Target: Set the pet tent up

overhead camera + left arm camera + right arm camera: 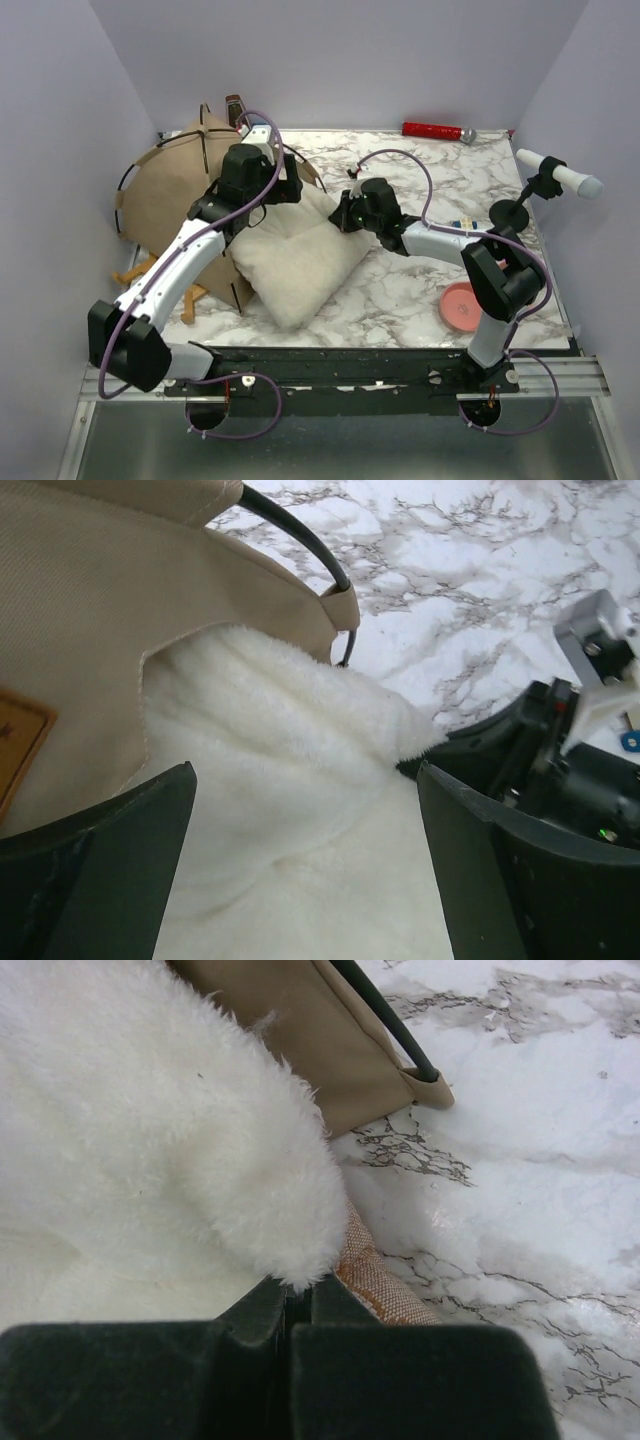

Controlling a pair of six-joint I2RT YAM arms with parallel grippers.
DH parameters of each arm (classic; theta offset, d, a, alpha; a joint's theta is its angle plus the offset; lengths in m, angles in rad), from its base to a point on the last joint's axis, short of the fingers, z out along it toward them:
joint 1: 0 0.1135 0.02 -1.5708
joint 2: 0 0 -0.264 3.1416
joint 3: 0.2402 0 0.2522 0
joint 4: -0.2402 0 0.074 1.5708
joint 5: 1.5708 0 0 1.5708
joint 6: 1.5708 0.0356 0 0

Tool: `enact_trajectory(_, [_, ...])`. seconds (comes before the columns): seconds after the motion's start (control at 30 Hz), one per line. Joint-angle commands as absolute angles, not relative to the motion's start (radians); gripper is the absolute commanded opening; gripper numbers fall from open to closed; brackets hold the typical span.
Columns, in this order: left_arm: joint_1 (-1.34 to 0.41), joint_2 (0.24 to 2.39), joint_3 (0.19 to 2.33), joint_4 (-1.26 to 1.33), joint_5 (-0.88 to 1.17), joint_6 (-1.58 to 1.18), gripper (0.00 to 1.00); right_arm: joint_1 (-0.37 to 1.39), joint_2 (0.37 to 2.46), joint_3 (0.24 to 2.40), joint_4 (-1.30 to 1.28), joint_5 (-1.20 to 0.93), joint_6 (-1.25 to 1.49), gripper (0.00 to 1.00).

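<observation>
Pet tent (pixel 165 195) poled up, upright at tabletop's (pixel 420 290) back-left. Pillow (pixel 300 260) only partly through doorway; seating left. Left tool (pixel 305 780) wide above it; right tool (pixel 300 1305) closed at its corner, grip unclear.

Arms (pixel 180 262) white, blk joints, purple cables (pixel 400 153); left tool (pixel 305 820) blk.

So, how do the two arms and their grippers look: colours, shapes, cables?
The left arm and the right arm have white tube-like links between bulky black joint housings. A thin purple cable loops along each. The left gripper has two broad, flat, dark fingers; the right gripper has matching dark matte pads. No markings show.
</observation>
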State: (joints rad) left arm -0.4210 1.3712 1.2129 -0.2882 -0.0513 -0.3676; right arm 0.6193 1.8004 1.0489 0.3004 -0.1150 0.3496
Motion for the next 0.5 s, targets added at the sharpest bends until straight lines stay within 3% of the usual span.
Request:
enact_trajectory(0.0, [-0.429, 1.244, 1.165, -0.392, 0.03, -0.39, 0.99, 0.611, 1.836, 1.076, 0.235, -0.059, 0.376, 0.0])
enact_trajectory(0.13, [-0.464, 1.132, 1.091, -0.42, 0.093, -0.429, 0.99, 0.61, 1.833, 1.083, 0.241, -0.067, 0.396, 0.0])
enact_trajectory(0.23, [-0.519, 1.088, 1.031, -0.518, 0.035, -0.521, 0.9, 0.611, 1.83, 1.092, 0.248, -0.091, 0.426, 0.0])
enact_trajectory(0.47, [-0.648, 0.95, 0.887, -0.713, -0.137, -0.735, 0.88, 0.61, 1.814, 1.08, 0.26, -0.088, 0.454, 0.0])
